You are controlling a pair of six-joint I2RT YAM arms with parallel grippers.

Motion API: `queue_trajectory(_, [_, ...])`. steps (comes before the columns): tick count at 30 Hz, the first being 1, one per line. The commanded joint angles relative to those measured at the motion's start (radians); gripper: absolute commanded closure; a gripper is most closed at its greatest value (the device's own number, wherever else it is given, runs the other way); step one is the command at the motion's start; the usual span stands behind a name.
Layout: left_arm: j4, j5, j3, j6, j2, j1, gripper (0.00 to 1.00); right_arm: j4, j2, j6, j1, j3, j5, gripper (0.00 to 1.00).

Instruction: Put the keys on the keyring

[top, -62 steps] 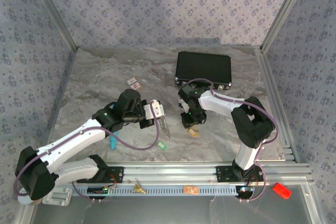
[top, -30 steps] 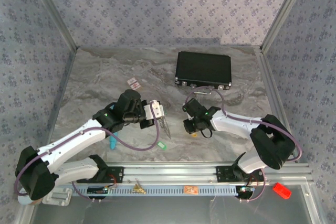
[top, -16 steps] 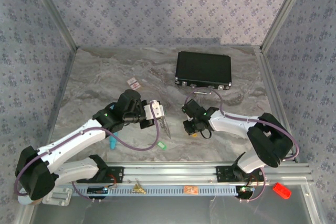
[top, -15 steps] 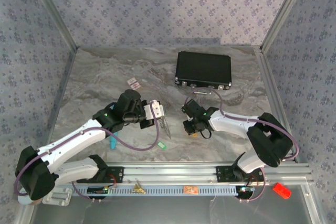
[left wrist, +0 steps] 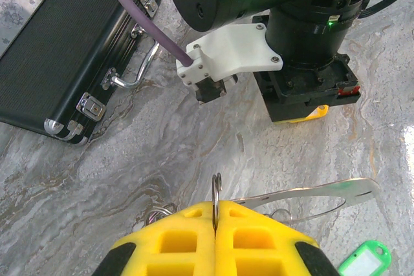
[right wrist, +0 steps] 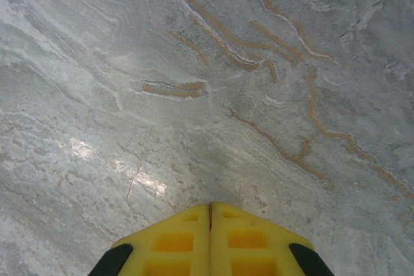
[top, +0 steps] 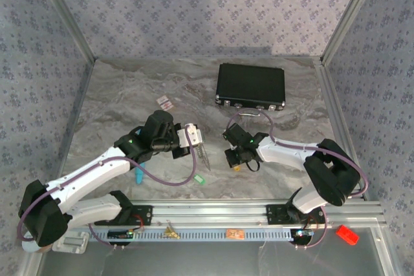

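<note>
My left gripper [left wrist: 215, 206] [top: 199, 140] is shut on the keyring [left wrist: 216, 189], whose thin metal edge stands up between the yellow fingers. A silver blade [left wrist: 310, 194] sticks out to the right of them, and in the top view the keyring [top: 204, 157] hangs below the gripper. The green-headed key [left wrist: 363, 260] [top: 199, 178] lies on the table just beside it. My right gripper [right wrist: 209, 206] [top: 234, 159] is low over the marble with its jaws shut, nothing showing between them. A yellow bit [left wrist: 312, 113] peeks out under it; I cannot tell whether it is the key or a fingertip.
A black case [top: 251, 86] [left wrist: 58, 50] lies at the back right. A red-and-white card [top: 165, 102] sits left of the middle, and a teal pen [top: 138, 176] lies by the left arm. The metal rail [top: 213, 212] runs along the near edge.
The right gripper has closed and turned, staying low in almost the same place. The left arm and the keyring have not moved.
</note>
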State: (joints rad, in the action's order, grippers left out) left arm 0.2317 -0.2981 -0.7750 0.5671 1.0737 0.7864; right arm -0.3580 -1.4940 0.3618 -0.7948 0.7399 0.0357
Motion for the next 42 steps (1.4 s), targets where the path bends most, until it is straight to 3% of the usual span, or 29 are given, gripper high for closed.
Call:
queue_trajectory(1, [-0.035, -0.012, -0.009, 0.011, -0.012, 0.000, 1.00, -0.028, 0.025, 0.012, -0.010, -0.001, 0.027, 0.98])
queue_trajectory(13, [-0.036, -0.013, -0.005, 0.010, -0.014, -0.001, 1.00, -0.033, -0.006, 0.017, -0.015, 0.002, 0.020, 0.84])
queue_trajectory(27, [-0.035, -0.013, -0.009, 0.012, -0.013, -0.002, 1.00, -0.052, 0.007, 0.015, -0.023, 0.004, 0.038, 1.00])
queue_trajectory(31, [-0.034, -0.012, -0.011, 0.001, -0.011, -0.002, 1.00, -0.061, 0.052, 0.000, -0.029, 0.009, 0.053, 1.00])
queue_trajectory(36, [-0.034, -0.005, -0.013, -0.039, -0.004, -0.002, 1.00, -0.022, 0.152, -0.146, -0.041, 0.003, 0.003, 1.00])
queue_trajectory(42, [-0.032, 0.006, -0.010, -0.083, -0.011, -0.002, 1.00, 0.025, 0.287, -0.397, -0.031, -0.010, -0.200, 1.00])
